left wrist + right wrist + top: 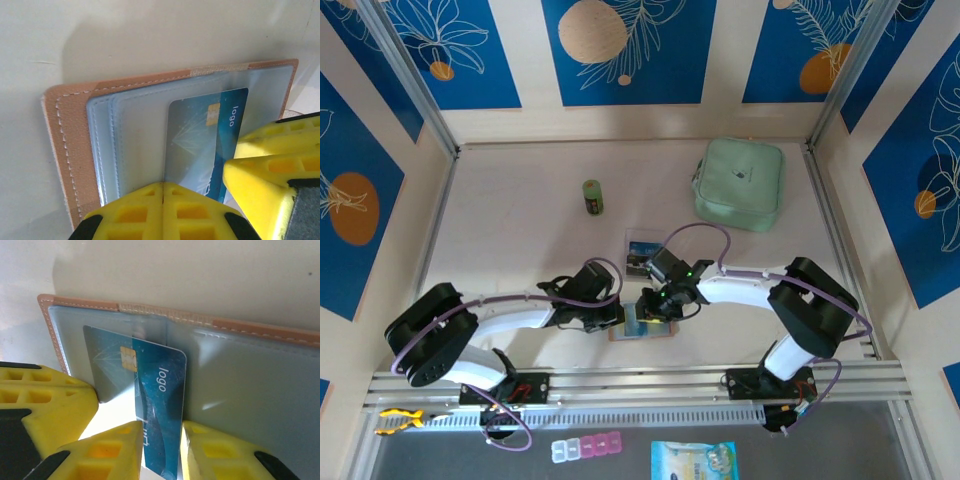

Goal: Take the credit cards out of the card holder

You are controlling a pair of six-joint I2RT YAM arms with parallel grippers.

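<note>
The salmon-pink card holder (642, 334) (70, 145) (250, 327) lies open on the table between both grippers, clear pockets up. A blue credit card (160, 390) (225, 130) marked "logo" sticks partly out of a pocket. My right gripper (162, 450) (656, 306) is closing on the card's free end. My left gripper (163, 186) (618, 318) is shut, its tips resting on the clear pocket with nothing between them. Another credit card (642, 250) lies flat on the table just beyond the holder.
A mint-green zip pouch (740, 183) sits at the back right and a small green bottle (592, 196) stands at the back centre. The two grippers are almost touching; the right one's yellow fingers (270, 165) crowd the left wrist view.
</note>
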